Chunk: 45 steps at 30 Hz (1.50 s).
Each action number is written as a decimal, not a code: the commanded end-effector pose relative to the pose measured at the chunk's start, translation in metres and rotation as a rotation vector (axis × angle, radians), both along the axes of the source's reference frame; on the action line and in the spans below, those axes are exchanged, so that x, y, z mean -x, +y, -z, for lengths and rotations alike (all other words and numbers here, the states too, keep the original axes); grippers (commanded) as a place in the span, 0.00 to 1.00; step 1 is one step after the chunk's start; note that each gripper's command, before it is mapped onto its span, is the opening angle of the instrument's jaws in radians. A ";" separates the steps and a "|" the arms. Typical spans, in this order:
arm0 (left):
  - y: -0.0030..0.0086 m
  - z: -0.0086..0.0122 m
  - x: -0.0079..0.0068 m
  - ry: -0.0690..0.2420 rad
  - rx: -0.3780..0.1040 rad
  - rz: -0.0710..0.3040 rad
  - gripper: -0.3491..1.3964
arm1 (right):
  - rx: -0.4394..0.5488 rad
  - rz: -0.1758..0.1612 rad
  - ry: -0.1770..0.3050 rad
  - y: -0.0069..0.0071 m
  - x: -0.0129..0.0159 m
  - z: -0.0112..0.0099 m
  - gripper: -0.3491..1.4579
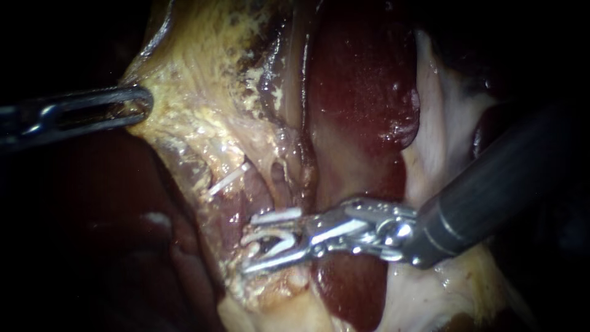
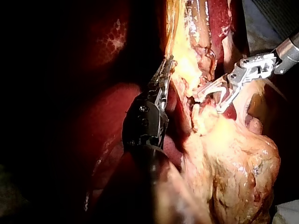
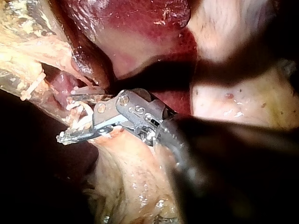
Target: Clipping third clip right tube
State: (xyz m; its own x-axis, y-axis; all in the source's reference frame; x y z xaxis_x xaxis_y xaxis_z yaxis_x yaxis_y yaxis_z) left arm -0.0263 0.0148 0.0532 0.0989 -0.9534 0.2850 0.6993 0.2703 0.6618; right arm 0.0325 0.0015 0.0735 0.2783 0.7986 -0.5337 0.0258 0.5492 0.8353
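My right instrument (image 1: 252, 243) comes in from the right, its jaws standing apart around a pinkish tube (image 1: 244, 200) low in the middle. Both jaws bear on a white clip (image 1: 276, 238) that straddles the tube. Another white clip (image 1: 228, 179) sits higher on the same strand. My left instrument (image 1: 142, 103) reaches in from the left, its jaws shut on the edge of the yellowish gallbladder tissue (image 1: 203, 92) and holding it taut. The left wrist view shows the left instrument (image 2: 167, 65) on that yellow edge and the right instrument (image 2: 209, 101) beside it. The right wrist view shows the right instrument (image 3: 65, 118) astride the tube.
Dark red liver (image 1: 356, 92) lies behind and right of the tube, and more liver (image 1: 92, 221) fills the lower left. Pale fatty tissue (image 1: 448, 123) lies under the right shaft. Ragged yellow tissue (image 1: 276, 295) borders the jaws below.
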 end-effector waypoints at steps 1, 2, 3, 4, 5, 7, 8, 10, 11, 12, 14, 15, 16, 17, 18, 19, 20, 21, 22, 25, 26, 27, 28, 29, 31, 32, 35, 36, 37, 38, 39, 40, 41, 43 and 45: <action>0.0000 0.0000 0.0000 0.000 0.000 0.000 0.00 | 0.004 -0.008 0.008 0.0003 0.0003 0.0005 0.52; 0.0000 0.0000 0.0000 0.000 0.000 0.000 0.00 | 0.007 -0.012 0.010 0.0006 0.0004 0.0008 0.52; 0.0000 0.0000 0.0000 0.000 0.000 0.000 0.00 | 0.011 -0.014 0.010 0.0008 0.0006 0.0012 0.52; 0.0000 0.0000 0.0000 0.000 0.000 0.000 0.00 | 0.014 -0.017 0.012 0.0011 0.0008 0.0015 0.52; 0.0000 0.0000 0.0000 0.000 0.000 0.000 0.00 | 0.019 -0.019 0.012 0.0013 0.0009 0.0018 0.52; 0.0000 0.0000 0.0000 0.000 0.000 0.000 0.00 | 0.022 -0.026 0.009 0.0018 0.0014 0.0022 0.52; 0.0000 0.0000 0.0000 0.000 0.000 0.000 0.00 | 0.021 -0.026 0.009 0.0019 0.0016 0.0023 0.52; 0.0000 0.0000 0.0000 0.000 0.000 0.000 0.00 | 0.033 -0.038 0.003 0.0024 0.0022 0.0025 0.52; 0.0000 0.0000 0.0000 0.000 0.000 0.000 0.00 | 0.038 -0.040 0.002 0.0027 0.0025 0.0025 0.52; 0.0000 0.0000 0.0000 0.000 0.000 0.000 0.00 | 0.038 -0.046 -0.003 0.0029 0.0028 0.0024 0.52; 0.0000 0.0000 0.0000 0.000 0.000 0.000 0.00 | 0.053 -0.063 -0.013 0.0034 0.0033 0.0021 0.52; 0.0000 0.0000 0.0000 0.000 0.000 0.000 0.00 | 0.060 -0.069 -0.017 0.0035 0.0035 0.0019 0.52; 0.0000 0.0000 0.0000 0.000 0.000 0.000 0.00 | 0.060 -0.078 -0.020 0.0037 0.0036 0.0017 0.52; 0.0000 0.0000 0.0000 0.000 0.000 0.000 0.00 | 0.067 -0.084 -0.028 0.0039 0.0038 0.0013 0.52; 0.0000 0.0000 0.0000 0.000 0.000 0.000 0.00 | 0.068 -0.087 -0.038 0.0040 0.0038 0.0010 0.52; 0.0000 0.0000 0.0000 0.000 0.000 0.000 0.00 | 0.075 -0.090 -0.047 0.0041 0.0039 0.0007 0.52; 0.0000 0.0000 0.0000 0.000 0.000 0.000 0.00 | 0.084 -0.090 -0.061 0.0042 0.0039 0.0003 0.52; 0.0000 0.0000 0.0000 0.000 0.000 0.000 0.00 | 0.086 -0.087 -0.075 0.0042 0.0039 0.0000 0.52; 0.0000 0.0000 0.0000 0.000 0.000 0.000 0.00 | 0.089 -0.087 -0.085 0.0042 0.0039 -0.0004 0.52; 0.0000 0.0000 0.0000 0.000 0.000 0.000 0.00 | 0.093 -0.091 -0.097 0.0041 0.0037 -0.0015 0.52; 0.0000 0.0000 0.0000 0.000 0.000 0.000 0.00 | 0.095 -0.092 -0.098 0.0040 0.0036 -0.0020 0.52; 0.0000 0.0000 0.0000 0.000 0.000 0.000 0.00 | 0.096 -0.093 -0.098 0.0039 0.0034 -0.0022 0.52; 0.0000 0.0000 0.0000 0.000 0.000 0.000 0.00 | 0.098 -0.094 -0.099 0.0038 0.0032 -0.0025 0.52; 0.0000 0.0000 0.0000 0.000 0.000 0.000 0.00 | 0.100 -0.093 -0.102 0.0037 0.0029 -0.0028 0.52; 0.0000 0.0000 0.0000 0.000 0.000 0.000 0.00 | 0.104 -0.088 -0.113 0.0035 0.0024 -0.0033 0.52; 0.0000 0.0000 0.0000 0.000 0.000 0.000 0.00 | 0.108 -0.084 -0.121 0.0033 0.0020 -0.0036 0.52; 0.0000 0.0000 0.0000 0.000 0.000 0.000 0.00 | 0.111 -0.072 -0.120 0.0026 0.0010 -0.0044 0.52; 0.0000 0.0000 0.0000 0.000 0.000 0.000 0.00 | 0.112 -0.068 -0.117 0.0022 0.0005 -0.0048 0.52; 0.0000 0.0000 0.0000 0.000 0.000 0.000 0.00 | 0.111 -0.062 -0.113 0.0020 0.0002 -0.0050 0.52; 0.0000 0.0000 0.0000 0.000 0.000 0.000 0.00 | 0.116 -0.054 -0.107 0.0018 -0.0002 -0.0051 0.52; 0.0000 0.0000 0.0000 0.000 0.000 0.000 0.00 | 0.109 -0.046 -0.102 0.0016 -0.0005 -0.0053 0.52; 0.0000 0.0000 0.0000 0.000 0.000 0.000 0.00 | 0.089 -0.045 -0.092 0.0013 -0.0009 -0.0054 0.52; 0.0000 0.0000 0.0000 0.000 0.000 0.000 0.00 | 0.068 -0.045 -0.075 0.0012 -0.0011 -0.0055 0.52; 0.0000 0.0000 0.0000 0.000 0.000 0.000 0.00 | 0.025 -0.056 -0.034 0.0010 -0.0012 -0.0054 0.52; 0.0000 0.0000 0.0000 0.000 0.000 0.000 0.00 | -0.018 -0.061 0.001 0.0010 -0.0011 -0.0050 0.52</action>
